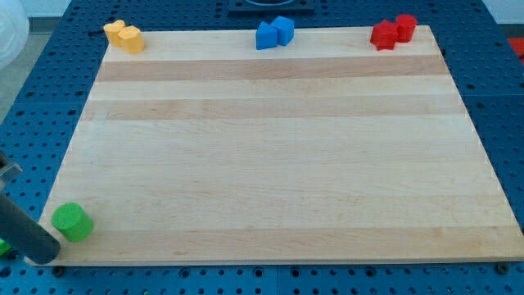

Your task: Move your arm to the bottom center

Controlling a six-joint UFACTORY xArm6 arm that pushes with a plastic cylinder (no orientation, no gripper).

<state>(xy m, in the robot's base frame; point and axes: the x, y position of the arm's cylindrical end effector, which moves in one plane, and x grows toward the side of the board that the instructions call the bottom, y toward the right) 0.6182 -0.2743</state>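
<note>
My tip [51, 259] is at the view's bottom left corner, just over the wooden board's corner, and the dark rod leans up to the left. A green cylinder [72, 222] stands on the board's bottom left corner, just up and to the right of the tip; I cannot tell whether they touch. Two yellow blocks [124, 37] sit together at the board's top left corner. Two blue blocks [274, 34] sit at the top centre. A red star-like block [382, 35] and a red cylinder [405, 26] sit at the top right.
The board lies on a blue perforated table [499, 98]. A bit of another green thing [3, 245] shows at the view's left edge, behind the rod. A white object [10, 41] is at the top left.
</note>
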